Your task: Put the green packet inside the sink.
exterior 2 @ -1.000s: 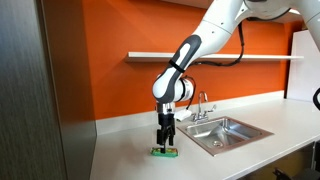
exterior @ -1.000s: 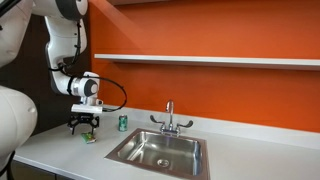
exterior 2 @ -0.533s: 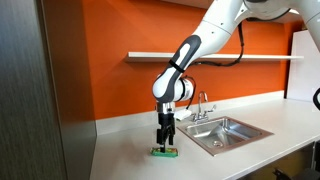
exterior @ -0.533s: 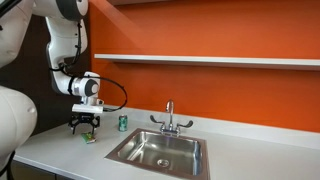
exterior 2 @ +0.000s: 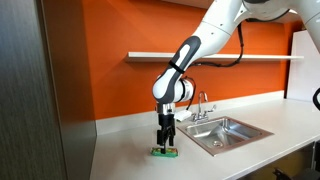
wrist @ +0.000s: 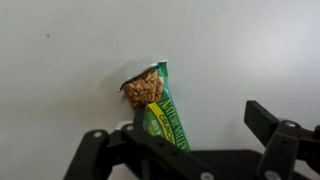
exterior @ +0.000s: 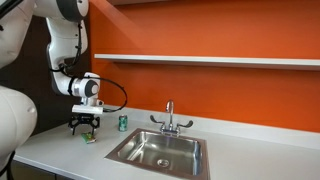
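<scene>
The gripper (exterior: 85,126) points straight down at the grey counter (exterior: 55,152), low over the green packet (exterior: 89,138). In the wrist view the fingers (wrist: 280,135) stand well apart, so the hand is spread wide and grips nothing. The same view shows the green packet (wrist: 158,100) lying flat on the counter (wrist: 70,50), printed face up, one end printed with a picture of the brown granular filling. The packet sits off-centre in the gap, close to one finger, whose dark linkage crosses its lower end; whether that finger touches the packet cannot be determined. In an exterior view the gripper (exterior 2: 167,142) has its fingertips down at the level of the packet (exterior 2: 165,152), which rests on the counter (exterior 2: 125,165) about midway between front and back. The sink (exterior: 145,148) is set into the same counter, well apart from the packet, with the chrome faucet (exterior: 170,118) at its rear rim. An upright green can (exterior: 123,122) stands on the counter between the gripper and the sink. In an exterior view the sink (exterior 2: 228,130) and faucet (exterior 2: 203,104) lie beyond the arm. A white shelf (exterior: 210,61) runs along the orange wall (exterior: 230,95) above.
</scene>
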Robot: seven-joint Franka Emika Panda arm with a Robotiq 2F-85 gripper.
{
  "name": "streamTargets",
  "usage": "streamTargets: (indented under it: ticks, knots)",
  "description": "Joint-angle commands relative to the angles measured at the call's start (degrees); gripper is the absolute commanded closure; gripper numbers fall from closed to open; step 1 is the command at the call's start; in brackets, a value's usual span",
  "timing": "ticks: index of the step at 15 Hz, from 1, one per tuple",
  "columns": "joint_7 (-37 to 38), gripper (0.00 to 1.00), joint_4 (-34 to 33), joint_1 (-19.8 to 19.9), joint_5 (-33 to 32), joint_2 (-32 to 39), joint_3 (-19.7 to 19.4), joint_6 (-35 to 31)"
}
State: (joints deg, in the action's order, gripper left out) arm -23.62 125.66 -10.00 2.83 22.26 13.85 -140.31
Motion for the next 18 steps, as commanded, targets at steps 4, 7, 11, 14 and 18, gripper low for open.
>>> streamTargets:
  ticks: [4,7,11,14,18]
  knots:
    - [-1.8,0.0,-0.62,0.69,-3.75,0.63,0.42,0.05]
    - [-4.51,0.0,-0.69,0.77,-6.63,1.05,0.71,-0.97]
    - [-7.79,0.0,-0.98,1.29,-7.7,1.88,1.39,-2.84]
    - [-9.49,0.0,-1.47,1.61,-7.65,2.84,1.8,-4.39]
    - [-10.95,0.0,-2.73,1.79,-7.83,4.53,1.78,-5.56]
